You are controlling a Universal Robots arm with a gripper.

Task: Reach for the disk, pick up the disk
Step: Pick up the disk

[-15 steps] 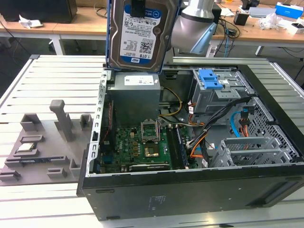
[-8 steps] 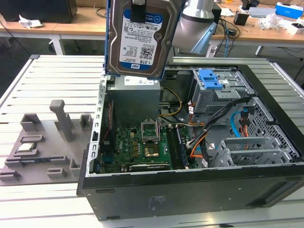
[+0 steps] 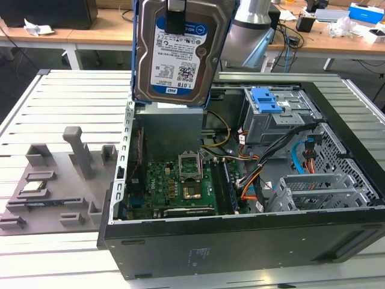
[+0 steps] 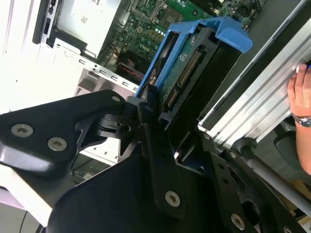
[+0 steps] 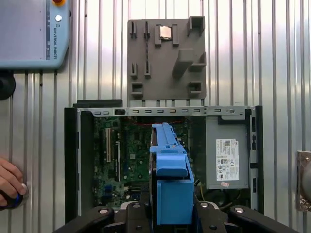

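The disk [image 3: 180, 51], a silver hard drive with a white-and-blue label and a blue side bracket, hangs upright in the air above the open computer case [image 3: 240, 241]. My gripper [image 3: 176, 18] is shut on its upper edge, one black finger over the label side. In the second wrist view the disk [image 4: 192, 63] stands edge-on with its connector side showing, clamped between my black fingers [image 4: 148, 104]. In the first wrist view the blue bracket of the disk [image 5: 171, 179] sits in my gripper [image 5: 170, 216], above the motherboard.
Inside the case are a green motherboard [image 3: 174, 180], a grey drive cage with a blue latch [image 3: 267, 102] and loose cables. A grey fixture tray [image 3: 54, 180] holding a small silver chip [image 5: 165, 32] lies beside the case. A person's hand [image 5: 7, 182] rests at the table's edge.
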